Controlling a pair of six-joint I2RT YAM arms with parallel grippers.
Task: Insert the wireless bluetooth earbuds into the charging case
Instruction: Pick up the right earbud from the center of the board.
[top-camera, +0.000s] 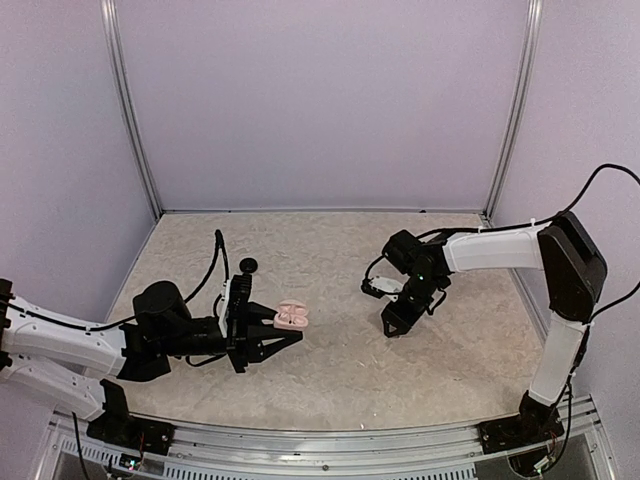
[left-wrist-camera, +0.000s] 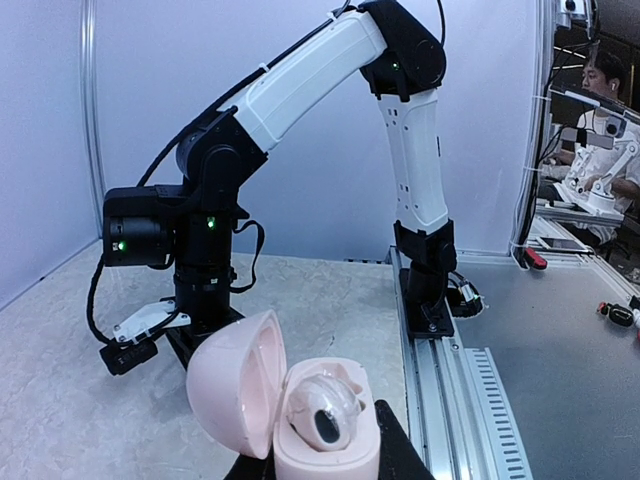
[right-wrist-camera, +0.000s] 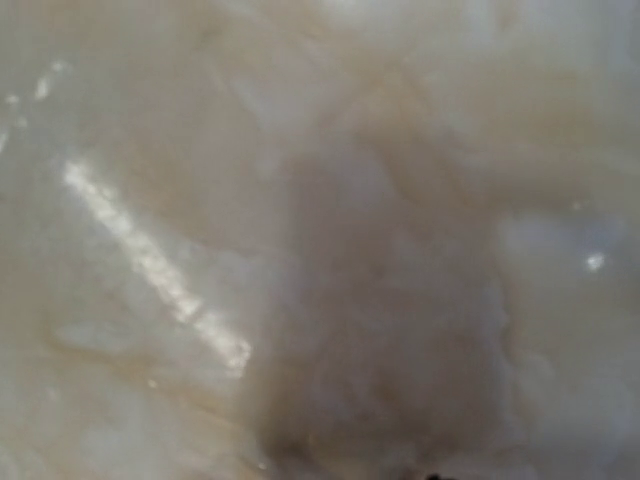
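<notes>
Overhead view of two robot arms on a pale, speckled tabletop (top-camera: 330, 385), with an aluminium rail (top-camera: 350, 437) along its near edge.

Nearest, on the left, the left arm (top-camera: 70, 345) reaches out level, well above the tabletop. Its left claw (top-camera: 283, 328) pinches a small pink charging case (top-camera: 291, 315) by the base. The left wrist view shows the case close up — its domed lid (left-wrist-camera: 232, 385) is swung open to the left. One pale, almost see-through earbud (left-wrist-camera: 325, 408) sits in a socket in the lower half.

Farther in, on the right, the right arm (top-camera: 500, 245) rises from the near right corner and bends over the tabletop. Its right claw (top-camera: 393, 325) points down at the surface, well apart from the case. In the overhead view the fingers are too small to read, and in the left wrist view they are too far off to show their grip. The right wrist view shows only a blurred, pale surface very close to the lens. This claw is about half open, but it cannot be told whether it grips anything.

Beyond the left claw, a small round black object (top-camera: 247, 265) rests on the tabletop beside a black cable (top-camera: 220, 245). Farthest back, plain pale walls (top-camera: 320, 100) close in the space. In the left wrist view a person (left-wrist-camera: 603, 75) sits past the rail, off to the right.
</notes>
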